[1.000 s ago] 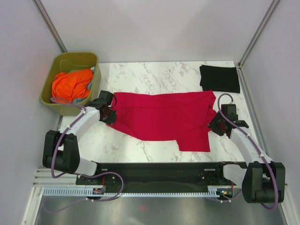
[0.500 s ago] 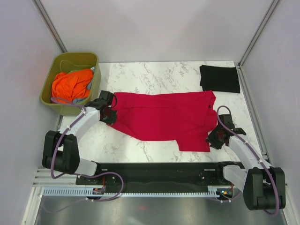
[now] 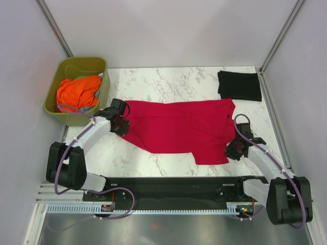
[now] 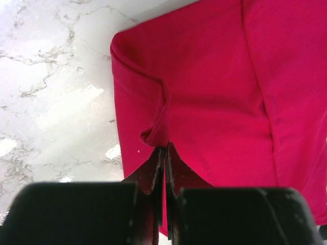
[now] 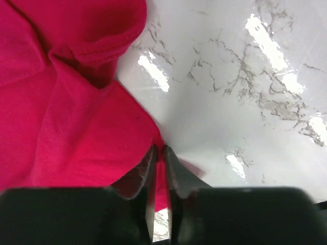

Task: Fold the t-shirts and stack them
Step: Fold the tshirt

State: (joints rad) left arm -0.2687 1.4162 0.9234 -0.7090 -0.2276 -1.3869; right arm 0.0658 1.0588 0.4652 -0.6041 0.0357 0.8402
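Twice pinched: red t-shirt (image 3: 179, 130), by left gripper (image 3: 121, 124) beside the tub (image 3: 56, 102) and right gripper (image 3: 231, 151) far from it — stretched lengthwise away from the tub.

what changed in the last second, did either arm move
The right gripper moved toward the near edge along the red t-shirt's right side and now pinches the cloth near that corner. The left gripper stayed shut on the shirt's left edge. The black t-shirt and green tub did not move.
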